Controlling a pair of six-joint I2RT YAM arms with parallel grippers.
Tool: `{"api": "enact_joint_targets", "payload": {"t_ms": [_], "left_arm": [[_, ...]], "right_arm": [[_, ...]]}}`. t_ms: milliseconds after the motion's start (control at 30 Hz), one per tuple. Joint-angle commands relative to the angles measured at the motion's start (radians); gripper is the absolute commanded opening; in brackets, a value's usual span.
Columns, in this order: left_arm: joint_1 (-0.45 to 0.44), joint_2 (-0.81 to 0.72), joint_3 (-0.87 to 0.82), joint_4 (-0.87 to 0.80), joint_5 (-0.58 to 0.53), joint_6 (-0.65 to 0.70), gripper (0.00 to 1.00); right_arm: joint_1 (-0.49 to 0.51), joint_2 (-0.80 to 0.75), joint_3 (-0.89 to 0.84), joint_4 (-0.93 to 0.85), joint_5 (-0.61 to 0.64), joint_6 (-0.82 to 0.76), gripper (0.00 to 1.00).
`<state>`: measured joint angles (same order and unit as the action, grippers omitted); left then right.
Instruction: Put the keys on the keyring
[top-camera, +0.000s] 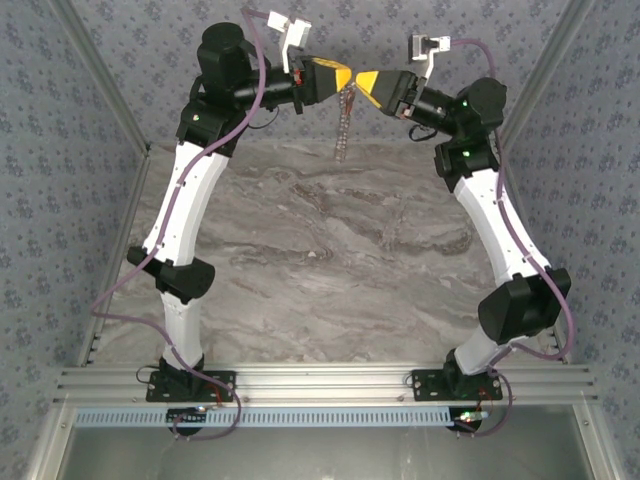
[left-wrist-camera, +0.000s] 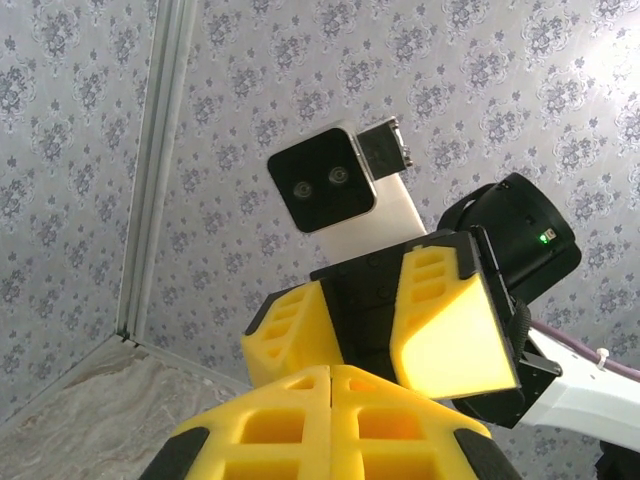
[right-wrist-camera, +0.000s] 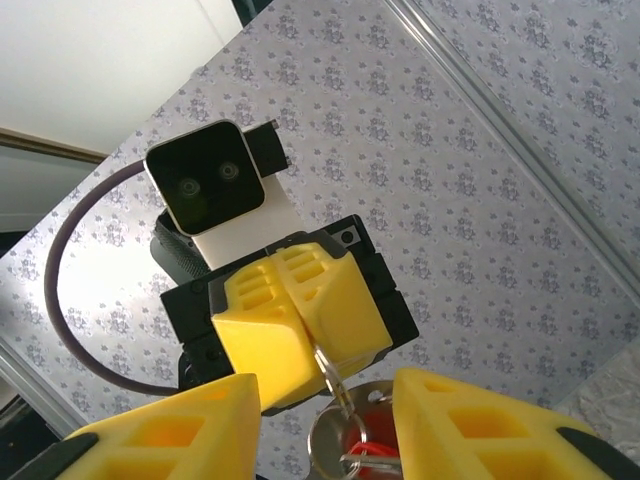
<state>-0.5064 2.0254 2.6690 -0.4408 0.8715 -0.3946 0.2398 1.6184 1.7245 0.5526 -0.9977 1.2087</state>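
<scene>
Parted right gripper (right-wrist-camera: 327, 390) by keyring (right-wrist-camera: 318, 442), left gripper (right-wrist-camera: 305, 335) pinching it, over table (top-camera: 300, 210) edge

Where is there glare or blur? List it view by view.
Top external: even light, sharp; the keyring small but legible. Left wrist: glare whitens the upper right wallpaper and one pad of the right gripper. Right wrist: upper left blown out white; near fingers soft.
</scene>
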Motion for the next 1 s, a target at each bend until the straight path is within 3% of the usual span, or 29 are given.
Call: {"api": "enact_joint_targets", "payload": {"t_ms": [0, 233, 600, 633, 733, 900, 967], "left_arm": [[-0.006, -0.01, 0.022, 0.05, 0.024, -0.011, 0.0], [-0.007, -0.013, 0.022, 0.047, 0.024, -0.011, 0.0], [-0.015, -0.008, 0.02, 0.048, 0.024, -0.009, 0.0], [-0.016, -0.008, 0.02, 0.05, 0.024, -0.009, 0.0], [-0.016, -0.006, 0.02, 0.052, 0.019, -0.009, 0.0], [-0.014, -0.01, 0.022, 0.013, -0.016, 0.026, 0.0], [-0.012, -0.014, 0.023, -0.017, -0.032, 0.05, 0.11]], "right_arm": [[0.009, 0.008, 0.041, 0.021, 0.015, -0.011, 0.34], [0.015, 0.008, 0.03, 0.026, 0.016, -0.009, 0.15], [0.041, 0.031, 0.055, 0.024, 0.008, -0.006, 0.16], [0.043, 0.034, 0.058, 0.025, 0.006, -0.005, 0.15], [0.044, 0.038, 0.063, 0.022, -0.005, -0.006, 0.0], [0.03, 0.022, 0.043, 0.01, -0.007, -0.016, 0.0], [0.021, 0.013, 0.032, -0.005, -0.007, -0.024, 0.0]]}}
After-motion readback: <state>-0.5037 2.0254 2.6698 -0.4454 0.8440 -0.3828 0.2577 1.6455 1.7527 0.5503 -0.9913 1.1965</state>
